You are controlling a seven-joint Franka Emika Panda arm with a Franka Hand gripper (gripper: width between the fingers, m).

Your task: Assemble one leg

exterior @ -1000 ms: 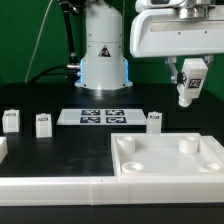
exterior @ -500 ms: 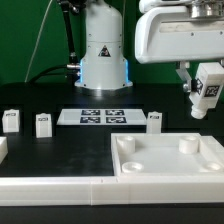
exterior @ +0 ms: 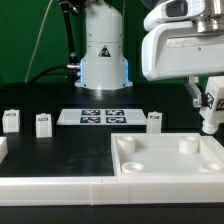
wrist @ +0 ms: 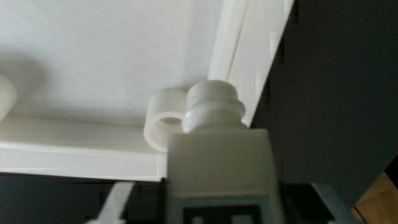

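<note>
My gripper [exterior: 210, 98] is shut on a leg [exterior: 213, 110], a small white post with a black-and-white tag. It holds the leg upright in the air above the near right corner of the large white square piece [exterior: 150, 165]. In the wrist view the leg [wrist: 217, 150] fills the middle between my fingers [wrist: 121, 200]. Its rounded tip hangs just over the square piece's rim [wrist: 240, 50] near a corner. Three more legs stand on the table: one at the far left [exterior: 11, 120], one beside it [exterior: 43, 124] and one behind the square piece [exterior: 154, 121].
The marker board [exterior: 100, 116] lies flat in the middle of the table, in front of the robot base [exterior: 103, 55]. A long white rail [exterior: 60, 186] runs along the front edge. Another white part [exterior: 2, 150] shows at the exterior view's left edge.
My gripper has moved toward the exterior view's right and a little lower, carrying the leg with it. The leg now hangs over the square piece's near right corner.
</note>
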